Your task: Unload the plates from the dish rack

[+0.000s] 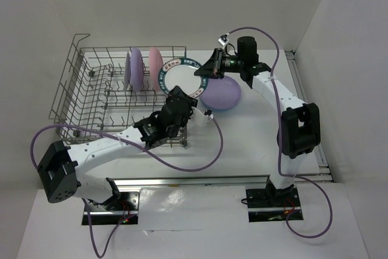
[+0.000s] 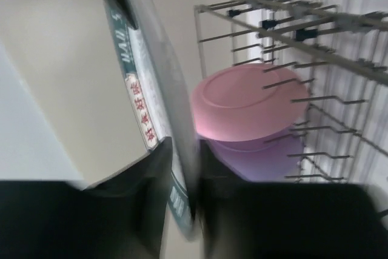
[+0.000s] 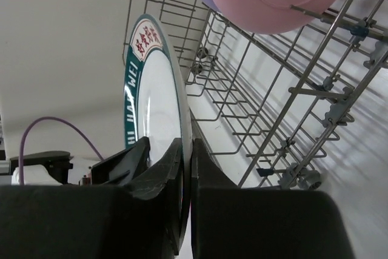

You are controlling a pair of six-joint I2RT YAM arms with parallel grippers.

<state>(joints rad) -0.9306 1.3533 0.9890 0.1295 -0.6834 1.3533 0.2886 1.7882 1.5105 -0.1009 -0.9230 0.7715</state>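
The white plate with the dark teal patterned rim [image 1: 179, 77] is held on edge in the air at the right end of the dish rack [image 1: 91, 98]. My left gripper [image 1: 185, 96] is partly open and opening at its lower rim, and the rim sits between the jaws in the left wrist view [image 2: 185, 180]. My right gripper [image 1: 205, 72] is shut on its right rim, with the jaws tight on the edge in the right wrist view [image 3: 187, 168]. A lavender plate [image 1: 134, 68] and a pink plate [image 1: 155, 65] stand upright in the rack. A lavender-blue plate [image 1: 221, 96] lies flat on the table under my right gripper.
The rack's tall wire sides [image 3: 273, 107] and tines [image 2: 339, 59] stand close behind the held plate. The pink plate [image 2: 248, 101] and the lavender plate [image 2: 260, 156] are just beyond it. White walls enclose the table on the back and right.
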